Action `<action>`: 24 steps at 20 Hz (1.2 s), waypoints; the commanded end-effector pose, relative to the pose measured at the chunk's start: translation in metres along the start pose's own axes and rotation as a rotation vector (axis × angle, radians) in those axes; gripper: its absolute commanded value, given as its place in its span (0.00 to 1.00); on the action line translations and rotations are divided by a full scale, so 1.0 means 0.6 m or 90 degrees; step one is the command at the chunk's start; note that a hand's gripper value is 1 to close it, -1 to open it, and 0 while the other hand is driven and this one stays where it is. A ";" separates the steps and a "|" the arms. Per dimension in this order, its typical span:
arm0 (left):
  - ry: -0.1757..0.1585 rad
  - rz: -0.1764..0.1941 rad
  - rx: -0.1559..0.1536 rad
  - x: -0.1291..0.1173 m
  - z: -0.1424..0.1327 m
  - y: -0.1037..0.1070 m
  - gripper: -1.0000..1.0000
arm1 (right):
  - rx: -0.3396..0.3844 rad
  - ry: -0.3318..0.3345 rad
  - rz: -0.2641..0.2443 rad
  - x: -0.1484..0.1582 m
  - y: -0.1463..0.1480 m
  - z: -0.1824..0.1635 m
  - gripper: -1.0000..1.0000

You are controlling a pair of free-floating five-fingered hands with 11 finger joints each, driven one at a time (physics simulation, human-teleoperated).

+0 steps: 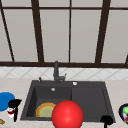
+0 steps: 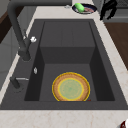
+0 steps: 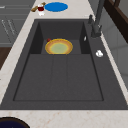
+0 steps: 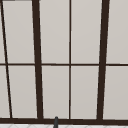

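Observation:
My left hand [image 1: 14, 103] hangs over the left counter beside a blue plate [image 1: 5, 100], fingers pointing down and holding nothing. Just under it stands a small red-and-white jar [image 1: 10, 112]. My right hand [image 1: 107, 120] hovers at the sink's front right corner with relaxed fingers, close to a dark bowl [image 1: 124, 112]. In the left side view this hand [image 2: 107, 8] hangs next to the bowl [image 2: 83, 8], which holds a green item. A yellow-rimmed green plate [image 1: 45, 110] lies flat in the left basin. A large red ball [image 1: 67, 114] shows before the sink's front edge.
The dark sink [image 1: 87, 100] has a deep left basin and a shallow right drainer. A dark faucet [image 1: 56, 71] stands behind it, below a window. The blue plate [image 3: 56, 6] and jar [image 3: 40, 9] sit on the counter past the sink's far end.

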 end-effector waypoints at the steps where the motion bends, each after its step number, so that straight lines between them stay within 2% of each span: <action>1: 0.002 0.028 -0.005 -0.015 0.040 0.009 0.00 | 0.000 0.000 0.000 0.000 0.000 0.000 0.50; 4: 0.001 0.052 -0.004 -0.029 0.070 0.017 0.00 | 0.000 0.000 0.000 0.000 0.000 0.000 0.50; 9: -0.010 0.063 0.014 -0.064 0.103 0.001 0.00 | 0.000 0.000 0.000 0.000 0.000 0.000 0.50; 13: -0.008 0.072 0.009 -0.102 0.107 -0.017 0.00 | 0.000 0.000 0.000 0.000 0.000 0.000 0.50; 19: -0.009 0.108 0.004 -0.160 0.119 -0.030 0.00 | 0.000 0.000 0.000 0.000 0.000 0.000 0.50; 22: -0.018 0.126 0.012 -0.193 0.137 -0.040 0.00 | 0.000 0.000 0.000 0.000 0.000 0.000 0.50; 24: -0.022 0.125 0.014 -0.204 0.150 -0.052 0.00 | 0.000 0.000 0.000 0.000 0.000 0.000 0.50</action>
